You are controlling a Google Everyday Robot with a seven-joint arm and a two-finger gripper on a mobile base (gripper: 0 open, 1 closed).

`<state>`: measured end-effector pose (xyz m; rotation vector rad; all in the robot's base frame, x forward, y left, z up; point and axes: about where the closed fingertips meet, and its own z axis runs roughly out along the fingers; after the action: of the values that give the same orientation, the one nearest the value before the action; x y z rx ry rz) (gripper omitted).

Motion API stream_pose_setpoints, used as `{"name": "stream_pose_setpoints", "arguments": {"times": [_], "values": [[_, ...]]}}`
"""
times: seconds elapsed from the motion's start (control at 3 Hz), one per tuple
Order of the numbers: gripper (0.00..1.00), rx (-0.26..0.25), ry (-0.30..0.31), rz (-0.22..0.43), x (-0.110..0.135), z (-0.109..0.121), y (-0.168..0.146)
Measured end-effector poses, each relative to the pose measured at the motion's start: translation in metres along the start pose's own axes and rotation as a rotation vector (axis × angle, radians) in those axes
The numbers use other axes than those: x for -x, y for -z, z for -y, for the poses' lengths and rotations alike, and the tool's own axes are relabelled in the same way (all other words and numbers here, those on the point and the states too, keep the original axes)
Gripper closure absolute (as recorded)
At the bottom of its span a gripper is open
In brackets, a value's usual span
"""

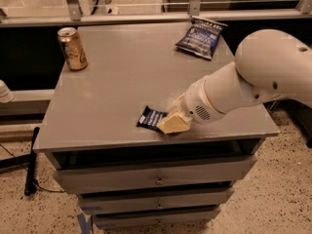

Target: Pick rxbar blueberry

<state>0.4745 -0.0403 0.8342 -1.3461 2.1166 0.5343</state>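
The rxbar blueberry [150, 117] is a small flat dark navy wrapper with pale print, lying near the front edge of the grey table top [117, 82]. My gripper [173, 123] is cream-coloured, at the end of the white arm [243, 84] that reaches in from the right. It is down at the table surface on the right end of the bar and hides that end. The bar's left part shows and lies flat on the table.
A gold can [72, 48] stands upright at the back left. A larger crinkly blue chip bag [201, 37] lies at the back right. Drawers [156, 177] sit below the front edge. A glass rail [146, 4] runs behind the table.
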Motion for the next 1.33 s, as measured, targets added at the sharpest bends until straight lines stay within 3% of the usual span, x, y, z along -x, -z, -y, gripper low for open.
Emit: {"name": "stream_pose_setpoints", "arguments": {"times": [0.33, 0.67, 1.33], "values": [[0.87, -0.01, 0.014, 0.04, 0.013, -0.002, 0.013], [1.0, -0.016, 0.018, 0.06, 0.019, -0.003, 0.022], [1.0, -0.046, 0.041, 0.089, 0.037, 0.017, 0.031]]}}
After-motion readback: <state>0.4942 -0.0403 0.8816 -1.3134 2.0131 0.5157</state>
